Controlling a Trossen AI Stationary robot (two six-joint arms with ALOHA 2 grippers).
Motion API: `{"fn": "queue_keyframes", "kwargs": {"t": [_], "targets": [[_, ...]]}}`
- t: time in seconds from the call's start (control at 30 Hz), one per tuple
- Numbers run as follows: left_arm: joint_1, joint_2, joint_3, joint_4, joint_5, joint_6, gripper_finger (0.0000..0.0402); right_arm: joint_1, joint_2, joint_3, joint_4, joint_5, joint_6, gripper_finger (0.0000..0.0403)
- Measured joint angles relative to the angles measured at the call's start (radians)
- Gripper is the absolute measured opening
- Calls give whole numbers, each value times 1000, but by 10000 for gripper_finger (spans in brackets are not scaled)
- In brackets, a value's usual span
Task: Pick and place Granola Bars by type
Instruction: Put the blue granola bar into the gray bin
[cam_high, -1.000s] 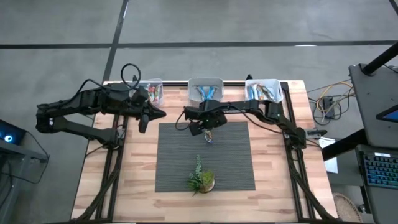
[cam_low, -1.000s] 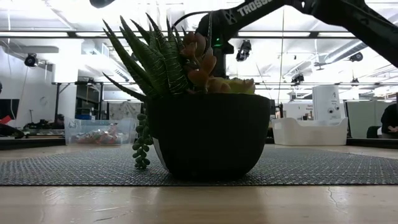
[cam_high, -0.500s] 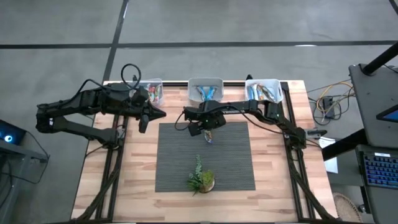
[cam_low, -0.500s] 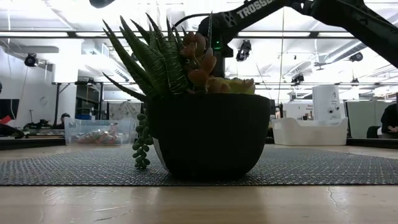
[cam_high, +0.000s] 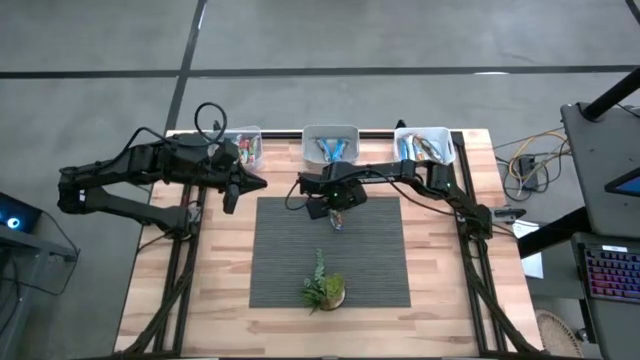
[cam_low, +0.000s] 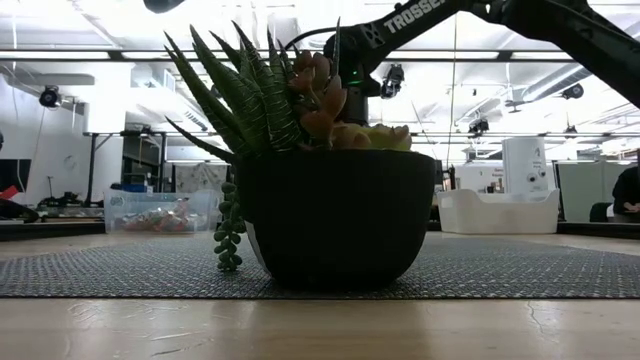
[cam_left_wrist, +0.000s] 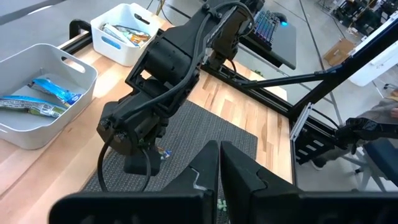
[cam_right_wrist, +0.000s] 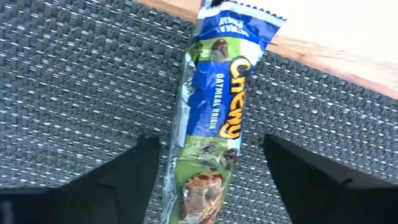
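Note:
One granola bar (cam_right_wrist: 214, 118) in a blue and green wrapper lies flat on the grey mat (cam_high: 330, 255), near the mat's far edge. It also shows in the high view (cam_high: 336, 221). My right gripper (cam_right_wrist: 208, 146) is open just above it, one finger on each side, not touching it. It shows in the high view (cam_high: 332, 206) at the table's middle. My left gripper (cam_high: 262, 184) is shut and empty above the wood left of the mat. Its closed fingers show in the left wrist view (cam_left_wrist: 219, 158). In the low view the plant pot (cam_low: 335, 215) hides the bar.
Three bins stand along the far edge: a clear one (cam_high: 246, 147) with red and pink bars, a white middle one (cam_high: 330, 143) with blue bars, a white right one (cam_high: 423, 146) with more bars. A small potted plant (cam_high: 324, 289) stands on the mat's near part.
My right arm has moved down a little above the bar. The bar lies where it was.

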Motion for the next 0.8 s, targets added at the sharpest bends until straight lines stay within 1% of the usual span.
{"fn": "queue_keyframes", "kwargs": {"t": [0.17,0.33,0.57,0.8], "targets": [[0,0,0,0,0,-5,0,0,0,2,-11,2,2,220],[0,0,0,0,0,-6,0,1,-2,2,-2,1,2,176],[0,0,0,-1,0,-8,0,2,-4,15,6,-5,3,130],[0,0,0,-1,0,-21,0,2,-10,15,1,-6,-4,98]]}}
